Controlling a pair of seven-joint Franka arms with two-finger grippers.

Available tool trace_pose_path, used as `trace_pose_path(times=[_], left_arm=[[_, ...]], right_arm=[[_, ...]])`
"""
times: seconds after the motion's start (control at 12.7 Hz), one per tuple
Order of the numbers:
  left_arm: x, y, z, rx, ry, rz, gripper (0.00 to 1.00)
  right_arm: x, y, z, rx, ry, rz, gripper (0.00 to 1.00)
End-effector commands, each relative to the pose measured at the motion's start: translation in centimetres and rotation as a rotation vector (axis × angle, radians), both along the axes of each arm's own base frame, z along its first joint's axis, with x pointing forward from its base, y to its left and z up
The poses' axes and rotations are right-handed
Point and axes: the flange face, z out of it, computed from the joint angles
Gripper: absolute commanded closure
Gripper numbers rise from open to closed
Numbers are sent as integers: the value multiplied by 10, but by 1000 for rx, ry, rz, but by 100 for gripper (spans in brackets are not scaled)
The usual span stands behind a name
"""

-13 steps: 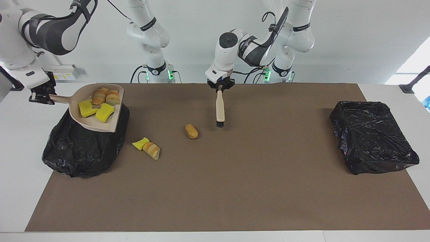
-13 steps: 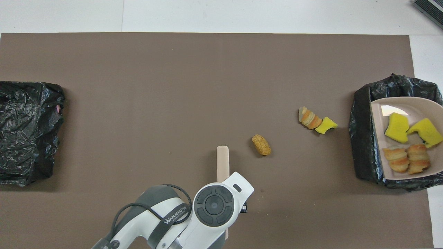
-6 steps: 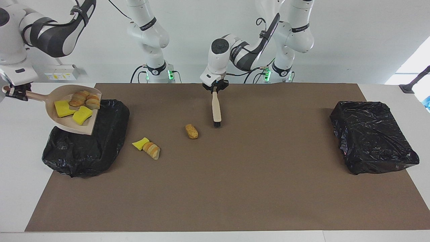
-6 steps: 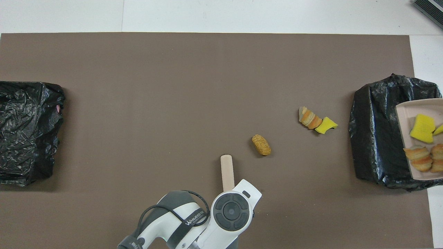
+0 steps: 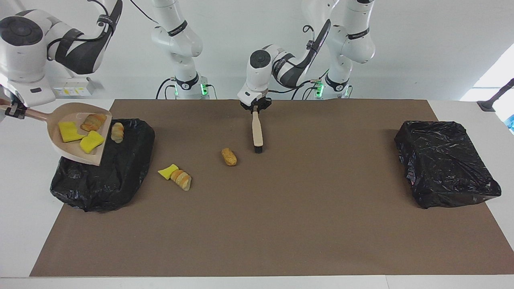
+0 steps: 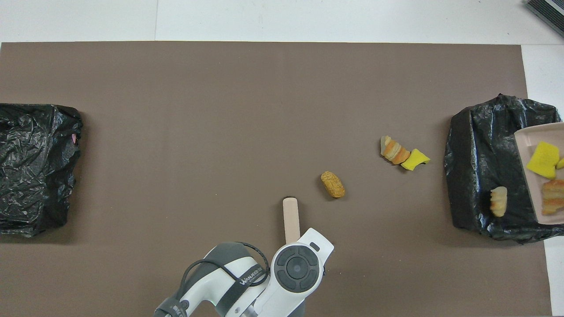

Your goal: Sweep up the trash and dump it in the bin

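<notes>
Presently noted right gripper (image 5: 15, 110) clamped on handle of beige plastic dustpan (image 5: 76, 154), pan held tilted over black bag-lined bin (image 5: 116, 180) at right arm's end of table. Counted in pan: two yellow sponge chunks (image 5: 69, 131) and one tan-orange croissant-like piece (image 5: 93, 121). Spotted second croissant piece (image 5: 117, 131) past pan lip, over bin bag; cannot tell whether falling or already resting on bag. Judged dump under way, load approx. part-emptied.

Noted left gripper (image 5: 253, 105) closed on top end of beige-handled brush (image 5: 257, 134), black bristles down, over brown mat (image 5: 281, 224) near mid-table. Bristles possibly just touching mat, not certain. Arm lowering slowly.

Logged unswept on mat: golden oblong bread roll (image 5: 229, 156) just beside brush; striped croissant (image 5: 181, 179) touching small yellow sponge wedge (image 5: 168, 171), between roll and bin. Noted second black bag-covered bin (image 5: 445, 164) at left arm's end, well apart.

Handling, est.: all trash light. Sponges soft, springy, likely to drag on mat. Rolls rounded, prone to rolling off line. Best not gripped directly; better pushed low w/ bristles into pan lip. Tools to be taken by handles only.
</notes>
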Motion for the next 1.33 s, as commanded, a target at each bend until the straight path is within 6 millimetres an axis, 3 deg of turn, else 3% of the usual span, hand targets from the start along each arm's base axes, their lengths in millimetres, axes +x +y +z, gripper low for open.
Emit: trace_pose_path(times=[0.0, 0.39, 0.55, 0.71, 0.94, 1.1, 1.26], left_arm=[[9, 9, 13, -17, 2, 27, 0], [90, 71, 62, 0, 37, 101, 0], [126, 110, 82, 13, -16, 122, 0], [164, 167, 95, 7, -42, 167, 0], [191, 250, 118, -15, -29, 138, 0], [197, 289, 129, -16, -28, 98, 0], [201, 321, 138, -19, -28, 75, 0]], right_arm=[[-5, 6, 4, -61, -16, 16, 100], [12, 47, 11, -182, -20, 82, 100], [13, 49, 11, -183, -20, 85, 100], [15, 52, 12, -211, -16, 111, 100], [21, 62, 17, -262, -20, 162, 100], [21, 79, 17, -277, 4, 172, 100], [7, 85, 11, -301, 36, 172, 100]])
